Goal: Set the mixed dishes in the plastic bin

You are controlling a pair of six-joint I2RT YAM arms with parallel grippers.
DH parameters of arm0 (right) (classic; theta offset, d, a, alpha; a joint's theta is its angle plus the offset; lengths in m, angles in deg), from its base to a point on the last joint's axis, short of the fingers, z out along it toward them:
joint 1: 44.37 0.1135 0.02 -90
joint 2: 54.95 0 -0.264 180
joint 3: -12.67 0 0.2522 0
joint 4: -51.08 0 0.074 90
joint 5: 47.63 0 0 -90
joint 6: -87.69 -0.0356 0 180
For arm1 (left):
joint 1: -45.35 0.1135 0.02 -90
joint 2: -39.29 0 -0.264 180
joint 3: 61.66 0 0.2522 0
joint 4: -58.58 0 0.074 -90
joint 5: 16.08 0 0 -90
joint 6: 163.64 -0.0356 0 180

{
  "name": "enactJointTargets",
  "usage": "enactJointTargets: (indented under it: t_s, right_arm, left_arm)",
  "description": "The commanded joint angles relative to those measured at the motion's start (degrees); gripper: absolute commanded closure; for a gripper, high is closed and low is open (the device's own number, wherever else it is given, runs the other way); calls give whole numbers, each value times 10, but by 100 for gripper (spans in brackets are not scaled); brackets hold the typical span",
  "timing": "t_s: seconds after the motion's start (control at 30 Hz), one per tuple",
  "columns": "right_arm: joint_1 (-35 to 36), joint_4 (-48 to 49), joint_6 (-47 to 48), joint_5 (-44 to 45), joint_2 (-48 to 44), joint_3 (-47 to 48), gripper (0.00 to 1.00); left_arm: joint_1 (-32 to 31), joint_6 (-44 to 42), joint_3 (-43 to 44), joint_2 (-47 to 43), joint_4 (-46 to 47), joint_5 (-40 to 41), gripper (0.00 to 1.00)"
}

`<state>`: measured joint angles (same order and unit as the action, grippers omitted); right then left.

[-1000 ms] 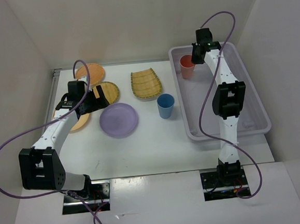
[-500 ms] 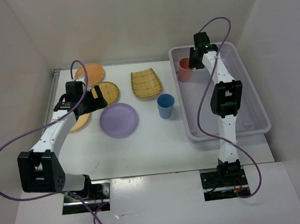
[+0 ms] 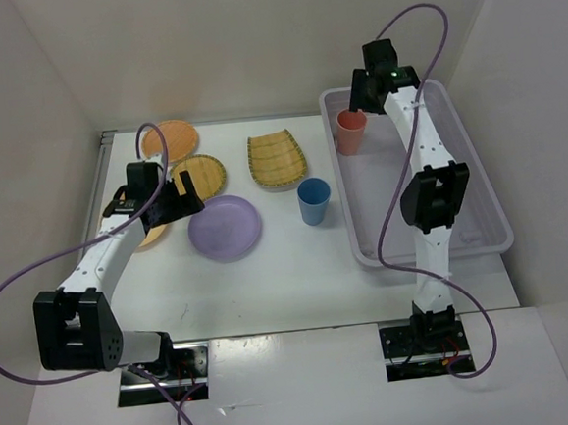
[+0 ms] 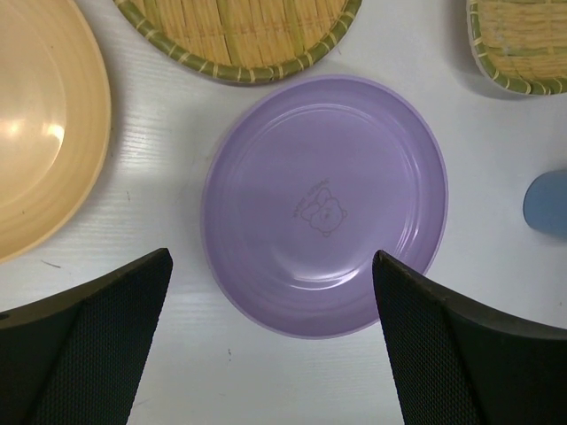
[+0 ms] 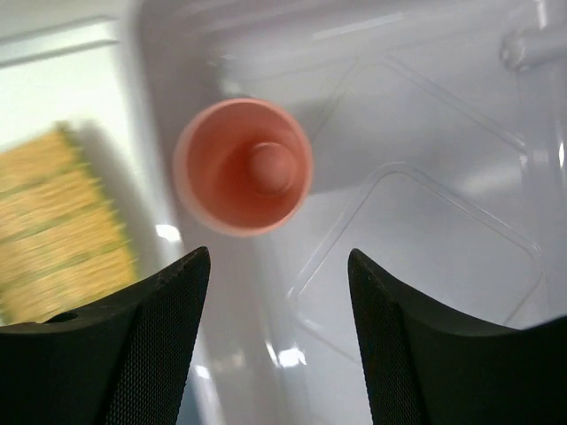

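The coral cup (image 3: 351, 131) (image 5: 242, 166) stands upright in the far left corner of the plastic bin (image 3: 435, 257) (image 5: 425, 221). My right gripper (image 3: 363, 96) (image 5: 276, 257) hovers above it, open and empty. My left gripper (image 3: 186, 193) (image 4: 271, 258) is open over the left edge of the lavender plate (image 3: 224, 228) (image 4: 323, 204). The blue cup (image 3: 314, 201) (image 4: 549, 204) stands on the table left of the bin. Beyond it lie the squarish woven plate (image 3: 277, 160) (image 4: 523, 44), the round woven plate (image 3: 205, 172) (image 4: 239, 35) and an orange plate (image 3: 170, 140).
A second orange plate (image 3: 151, 233) (image 4: 35, 133) lies partly under my left arm. White walls close in the table on the left, back and right. The bin's rim stands higher than the table beside the blue cup.
My right gripper opened, let go of the coral cup and rose above it. My left gripper shifted slightly nearer the lavender plate.
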<state>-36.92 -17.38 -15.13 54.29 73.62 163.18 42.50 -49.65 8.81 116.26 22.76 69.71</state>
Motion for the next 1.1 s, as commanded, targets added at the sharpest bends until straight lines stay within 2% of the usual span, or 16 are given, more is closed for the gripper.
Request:
enactJointTargets:
  t_s: [0.0,0.1,0.13,0.2,0.23,0.3,0.47,0.67,0.9,1.07]
  right_arm:
    - [35,-37,-14,12,-109,34,31]
    - [68,-3,-9,0,-161,-51,37]
    - [85,38,-9,-7,-205,-127,37]
    - [92,78,-20,-38,-248,-210,38]
    - [92,110,-33,-54,-284,-281,38]
    - [92,127,-45,-87,-308,-359,39]
    - [110,153,-62,-153,-352,-465,42]
    - [152,173,-82,-158,-373,-529,42]
    - [175,179,-92,-146,-355,-540,46]
    - [186,166,-92,-106,-350,-540,46]
  left_arm:
    - [3,3,-8,-28,8,-6,0]
    - [3,3,-13,-33,13,-20,0]
    - [3,3,-19,-33,13,-26,0]
    - [3,3,-20,-39,13,-31,0]
    - [3,3,-25,-47,13,-31,0]
    - [3,3,-25,-52,13,-31,0]
    - [3,3,-30,-58,13,-31,0]
    - [3,3,-30,-63,18,-36,0]
    - [3,3,-30,-68,18,-36,0]
    - [3,3,-30,-74,18,-31,0]
